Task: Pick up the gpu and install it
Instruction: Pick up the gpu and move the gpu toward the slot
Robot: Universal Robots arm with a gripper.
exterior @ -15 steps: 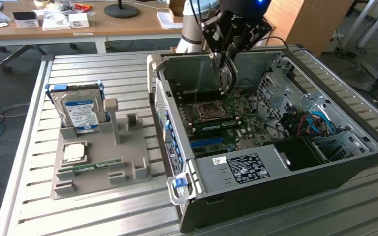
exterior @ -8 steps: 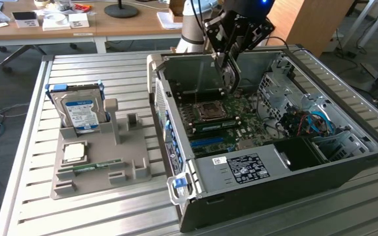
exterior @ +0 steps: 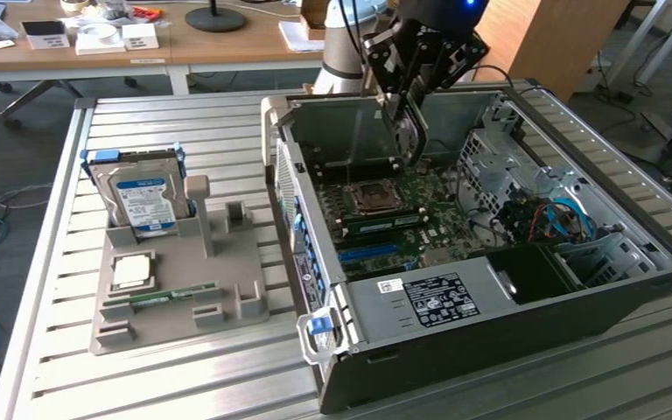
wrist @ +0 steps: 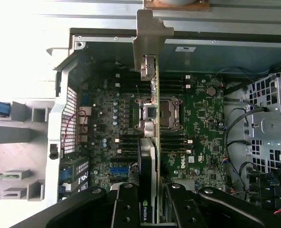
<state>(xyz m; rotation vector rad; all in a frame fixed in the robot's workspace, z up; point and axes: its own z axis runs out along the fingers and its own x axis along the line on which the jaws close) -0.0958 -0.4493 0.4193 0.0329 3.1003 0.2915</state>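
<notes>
As the gripper (wrist: 152, 209) hung over the open computer case (wrist: 216, 50), we saw its fingers (wrist: 126, 206) clamped on the gpu (wrist: 147, 164), one on each flat face, with the card held edge-on between them. Past the fingertips the black cooler and green board ran out to the metal bracket (wrist: 148, 35), whose end showed against the case's rim. Below the fingers lay the motherboard (wrist: 202, 118), its CPU socket (wrist: 165, 114) just beside the line of the card; we could not tell whether the card touched any slot. Farther from the fingers, outside the case, a grey holder (exterior: 161, 337) on the slatted table (exterior: 172, 385) carried a blue-labelled hard drive (exterior: 147, 199) standing upright and a thin green memory stick (exterior: 171, 296) standing on its long edge in another slot.
</notes>
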